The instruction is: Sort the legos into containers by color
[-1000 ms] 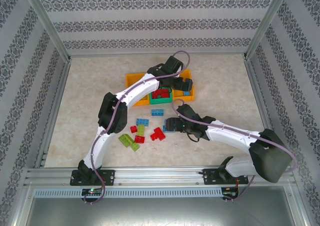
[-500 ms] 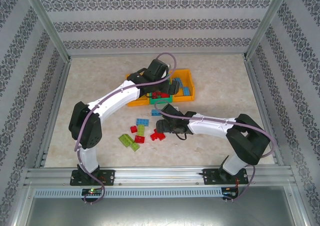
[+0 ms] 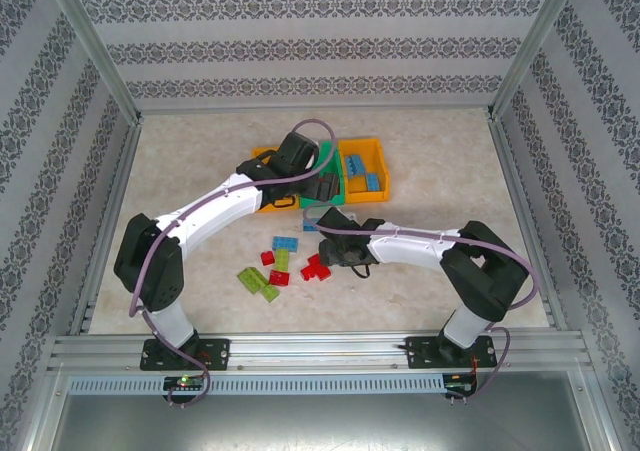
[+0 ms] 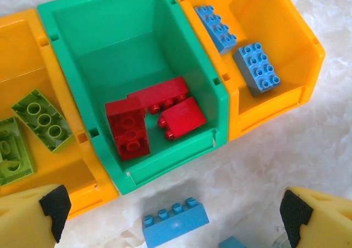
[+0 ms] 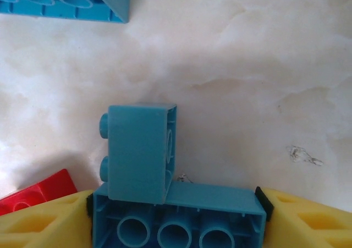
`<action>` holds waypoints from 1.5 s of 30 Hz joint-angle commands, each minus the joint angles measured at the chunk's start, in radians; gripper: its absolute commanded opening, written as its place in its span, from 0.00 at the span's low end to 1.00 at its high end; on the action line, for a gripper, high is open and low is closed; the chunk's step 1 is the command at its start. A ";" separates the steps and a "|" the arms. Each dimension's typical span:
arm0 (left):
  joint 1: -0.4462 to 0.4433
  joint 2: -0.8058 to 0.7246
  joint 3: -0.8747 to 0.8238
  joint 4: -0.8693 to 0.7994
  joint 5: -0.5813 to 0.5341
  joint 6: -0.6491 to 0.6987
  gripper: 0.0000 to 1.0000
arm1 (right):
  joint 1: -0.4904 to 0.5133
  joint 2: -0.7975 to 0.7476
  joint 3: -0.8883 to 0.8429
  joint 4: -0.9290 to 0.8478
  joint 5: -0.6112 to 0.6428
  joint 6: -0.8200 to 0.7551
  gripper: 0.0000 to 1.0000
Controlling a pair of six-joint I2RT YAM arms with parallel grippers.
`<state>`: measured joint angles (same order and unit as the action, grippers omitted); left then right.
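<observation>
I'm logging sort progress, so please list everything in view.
table: 1, pale marbled, under everything
green bin: 1, green, middle of the row
orange bins: 2, orange, either side of it
red bricks: 3, red, in the green bin
lime bricks: 2, lime, in the left orange bin
blue bricks: 2, blue, in the right orange bin
loose bricks: several, red, lime and blue, on the table before the bins
gripped brick: 1, blue, a second blue brick touching it
left gripper: 1, yellow fingers, open by the bins' near edge
right gripper: 1, yellow fingers, closed on the gripped brick
</observation>
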<state>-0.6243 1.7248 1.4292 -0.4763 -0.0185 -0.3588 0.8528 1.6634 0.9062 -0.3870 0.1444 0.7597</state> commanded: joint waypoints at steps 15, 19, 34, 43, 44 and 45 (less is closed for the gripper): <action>0.017 -0.179 -0.229 0.052 -0.052 0.012 0.99 | -0.185 -0.204 -0.007 -0.006 -0.045 -0.137 0.57; 0.017 -0.218 -0.287 0.050 -0.043 0.008 0.99 | -0.300 -0.227 0.046 0.019 -0.130 -0.207 0.56; -0.095 -0.298 -0.482 0.058 0.041 0.085 1.00 | -0.529 0.166 0.476 0.003 -0.156 -0.329 0.56; -0.120 -0.315 -0.537 0.063 0.065 0.088 1.00 | -0.538 0.289 0.585 -0.050 -0.138 -0.328 0.67; -0.121 -0.312 -0.534 0.068 0.067 0.084 1.00 | -0.538 0.292 0.585 -0.052 -0.135 -0.326 0.69; -0.123 -0.306 -0.532 0.070 0.071 0.081 1.00 | -0.538 0.292 0.583 -0.053 -0.138 -0.326 0.72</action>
<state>-0.7322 1.4349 0.8970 -0.4324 0.0357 -0.2913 0.3244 1.9430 1.4628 -0.4030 -0.0151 0.4408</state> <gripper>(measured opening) 0.996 0.705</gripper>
